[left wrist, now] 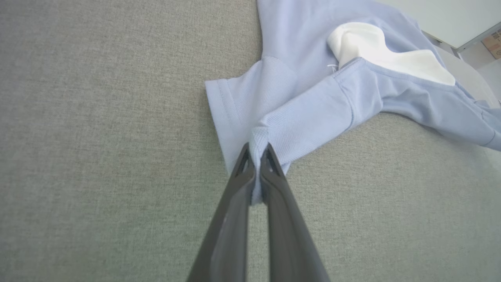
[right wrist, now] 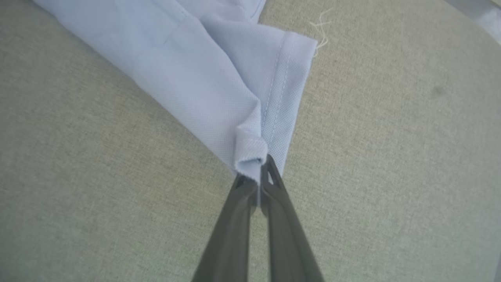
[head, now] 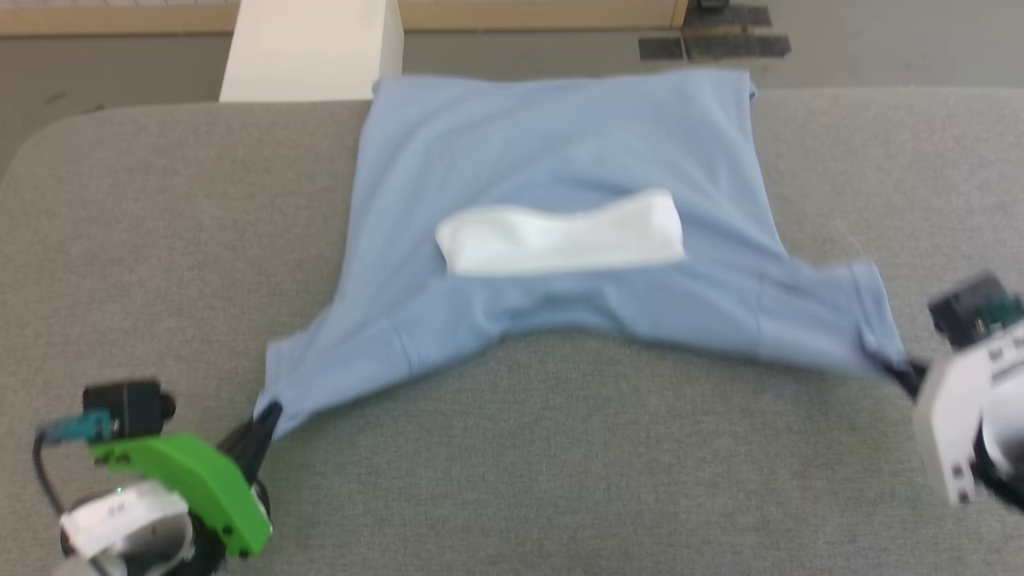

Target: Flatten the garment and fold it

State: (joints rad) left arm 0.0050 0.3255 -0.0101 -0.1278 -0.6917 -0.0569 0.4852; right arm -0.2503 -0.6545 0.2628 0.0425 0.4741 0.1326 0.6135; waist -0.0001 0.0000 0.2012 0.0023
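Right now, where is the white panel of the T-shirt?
In the head view, the white panel lies centred on the light blue T-shirt, roughly midway between the left tool and right tool that pinch it.

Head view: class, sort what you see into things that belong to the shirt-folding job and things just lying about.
Job: T-shirt; left gripper and right gripper, each pinching a sleeve; grey table beneath.
Lying about: white block; dark floor mats beyond the table.
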